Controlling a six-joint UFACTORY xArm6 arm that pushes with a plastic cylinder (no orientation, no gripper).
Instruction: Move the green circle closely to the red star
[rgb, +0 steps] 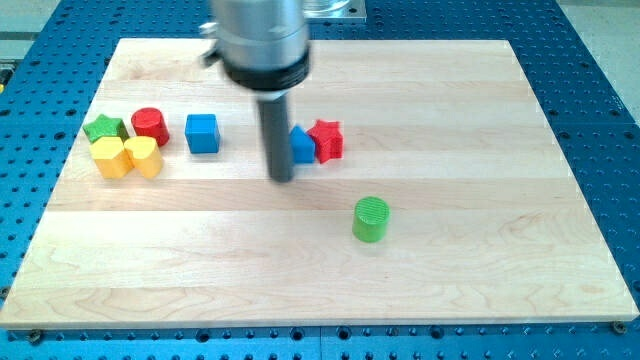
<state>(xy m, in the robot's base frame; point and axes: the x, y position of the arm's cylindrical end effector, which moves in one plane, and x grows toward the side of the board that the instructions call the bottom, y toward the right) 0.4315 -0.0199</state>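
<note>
The green circle (371, 219) is a short green cylinder standing right of the board's middle, toward the view's bottom. The red star (327, 140) lies above it and a little to the left, touching a blue block (301, 145) on its left side; that blue block is partly hidden by the rod. My tip (283, 179) rests on the board just below and left of that blue block, and up and to the left of the green circle, apart from it.
At the view's left stand a green star (104, 128), a red cylinder (150, 125), a blue cube (202, 133) and two yellow blocks (110, 157) (144, 156). The wooden board (480, 260) lies on a blue perforated table.
</note>
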